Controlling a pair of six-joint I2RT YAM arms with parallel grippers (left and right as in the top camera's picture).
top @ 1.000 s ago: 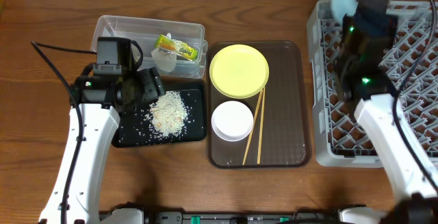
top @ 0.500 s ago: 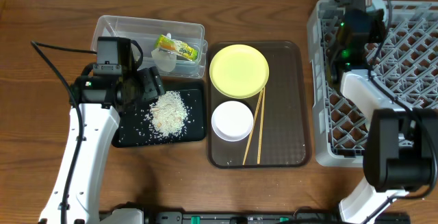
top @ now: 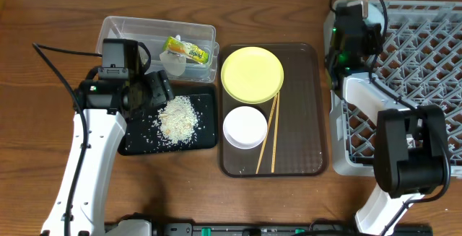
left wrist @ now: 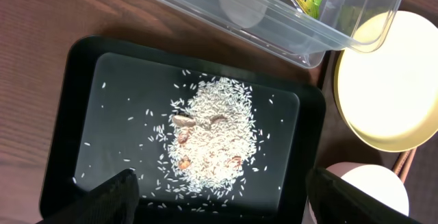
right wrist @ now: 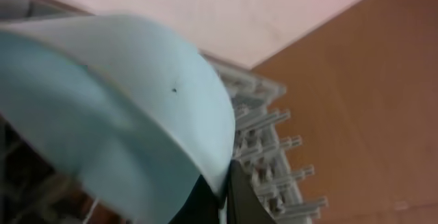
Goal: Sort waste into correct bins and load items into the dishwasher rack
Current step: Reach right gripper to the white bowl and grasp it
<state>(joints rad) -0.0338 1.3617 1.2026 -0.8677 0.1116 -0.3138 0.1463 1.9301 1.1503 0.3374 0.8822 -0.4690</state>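
My right gripper [right wrist: 222, 183] is shut on the rim of the light blue bowl [right wrist: 116, 101], held tilted over the pegs of the grey dishwasher rack [right wrist: 274, 128]. Overhead, that arm sits at the rack's [top: 426, 84] far left corner and partly hides the bowl. My left gripper [left wrist: 222, 207] is open and empty above the black tray [left wrist: 89, 87], which holds loose rice [left wrist: 215, 131]. The clear tub [top: 123, 30] holds a green-yellow wrapper [top: 189, 50] and a pale cup [top: 173, 64]. The yellow plate [top: 252, 74], white bowl [top: 245, 127] and chopsticks [top: 269, 135] lie on the brown serving tray [top: 303, 120].
The brown serving tray lies between the bins and the rack. The clear tub [left wrist: 287, 35] lies just beyond the black tray's far edge. The plate [left wrist: 390, 87] and white bowl [left wrist: 373, 186] lie just right of the black tray. Bare wooden table shows in front.
My right arm has swung left and down at the rack's far left corner with the blue bowl, which still partly shows overhead. My left arm has not moved.
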